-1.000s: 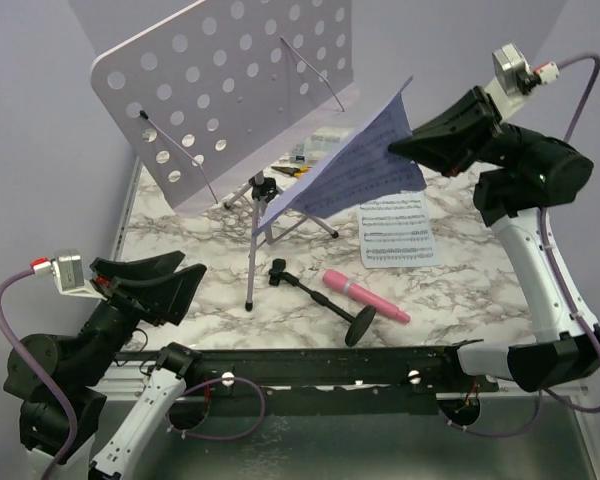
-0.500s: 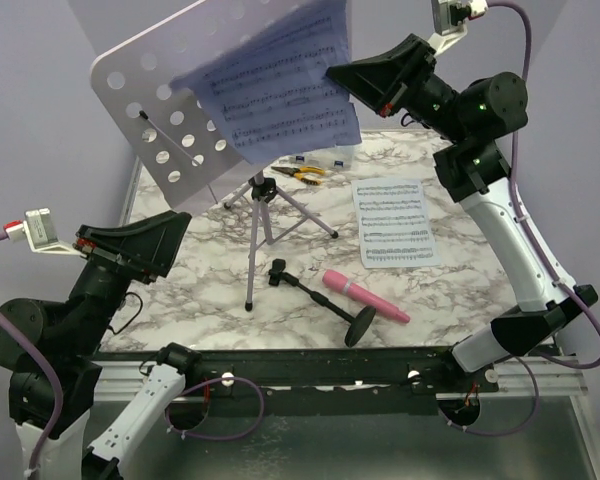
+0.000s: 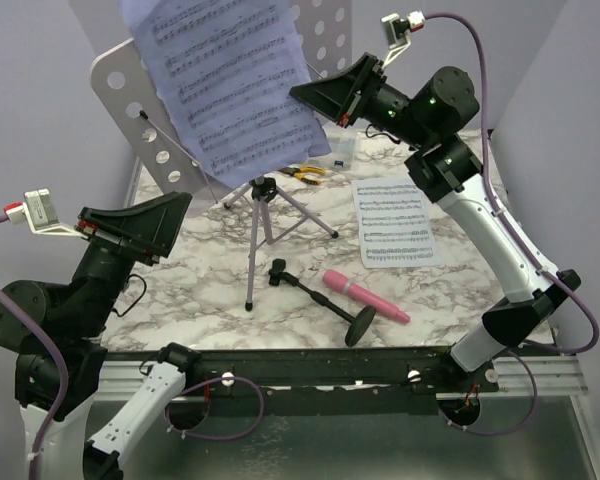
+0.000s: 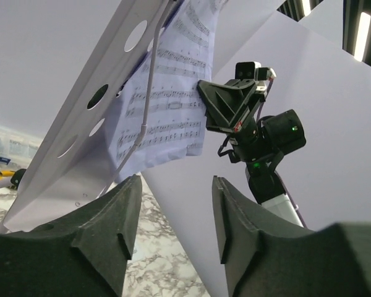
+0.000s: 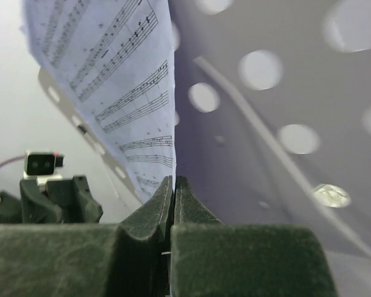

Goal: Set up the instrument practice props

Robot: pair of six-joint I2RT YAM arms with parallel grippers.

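The lilac perforated music-stand plate (image 3: 145, 110) stands tilted on its tripod (image 3: 263, 215) at the back left. My right gripper (image 3: 302, 93) is shut on the right edge of the lavender sheet-music page (image 3: 230, 85) and holds it in front of the plate; the page also shows in the right wrist view (image 5: 111, 80) and the left wrist view (image 4: 173, 105). The white sheet-music page (image 3: 394, 220) lies flat on the table. The pink toy microphone (image 3: 365, 297) lies beside its black round-base stand (image 3: 325, 300), which is on its side. My left gripper (image 3: 155, 225) is open and empty, raised at the left.
A clear plastic compartment box (image 3: 335, 150) and yellow-handled pliers (image 3: 302, 172) lie behind the tripod at the back. The marble table (image 3: 460, 280) ends at a black rail (image 3: 310, 365) near the arm bases. Lilac walls close in the back and sides.
My right gripper has swung the lavender page left, from hanging over the table to standing in front of the plate. My left arm has risen.
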